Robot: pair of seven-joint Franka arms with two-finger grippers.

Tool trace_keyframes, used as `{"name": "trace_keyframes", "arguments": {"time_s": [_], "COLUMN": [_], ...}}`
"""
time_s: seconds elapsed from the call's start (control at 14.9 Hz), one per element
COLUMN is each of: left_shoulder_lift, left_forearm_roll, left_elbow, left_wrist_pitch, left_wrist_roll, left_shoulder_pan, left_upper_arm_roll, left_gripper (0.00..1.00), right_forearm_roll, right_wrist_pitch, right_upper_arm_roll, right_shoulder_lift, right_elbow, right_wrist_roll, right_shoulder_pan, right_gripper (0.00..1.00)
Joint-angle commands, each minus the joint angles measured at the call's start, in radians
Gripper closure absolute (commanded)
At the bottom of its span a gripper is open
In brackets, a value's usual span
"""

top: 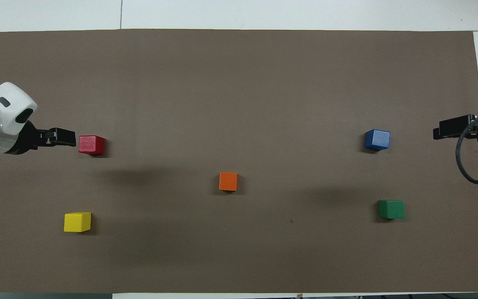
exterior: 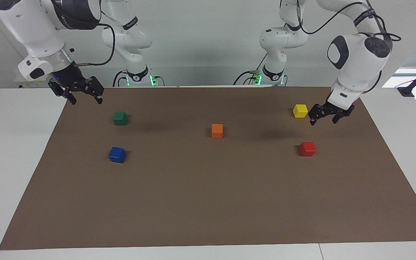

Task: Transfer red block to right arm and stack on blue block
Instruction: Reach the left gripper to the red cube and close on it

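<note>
Below our spread-open left gripper (exterior: pixel 323 117) sits the red block (exterior: pixel 307 148): light, rigid; we'd pinch flat opposite sides.

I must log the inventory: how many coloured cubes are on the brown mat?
5. Yellow block and red block at the left arm's end; orange block in the middle; green block and blue block at the right arm's end. None seems hidden.

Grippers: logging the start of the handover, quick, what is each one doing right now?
Left gripper: open, empty, up over the brown mat near the small red cube.
Right gripper: open, empty, starting to move in toward the blue block.
</note>
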Motion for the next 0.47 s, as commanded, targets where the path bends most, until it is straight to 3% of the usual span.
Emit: {"name": "trace_keyframes", "arguments": {"time_s": [0.0,0.4], "left_shoulder_lift": [0.064,0.140], "left_forearm_roll": [0.041,0.041], "left_elbow": [-0.018,-0.058], "left_wrist_pitch": [0.075,0.208], "left_wrist_roll": [0.003,0.003], "left_shoulder_pan": [-0.019,-0.039], "left_upper_arm_roll": [0.010,0.010], "left_gripper": [0.00,0.00], "right_forearm_roll": [0.188,0.627], "right_wrist_pitch": [0.036,0.050], "right_upper_arm_roll": [0.006,0.005], "right_shoulder_lift": [-0.032,-0.038], "right_elbow": [-0.056,-0.143], "right_wrist_roll": [-0.120,-0.250], "right_shoulder_pan": [-0.016,-0.037], "right_gripper": [0.00,0.00]}}
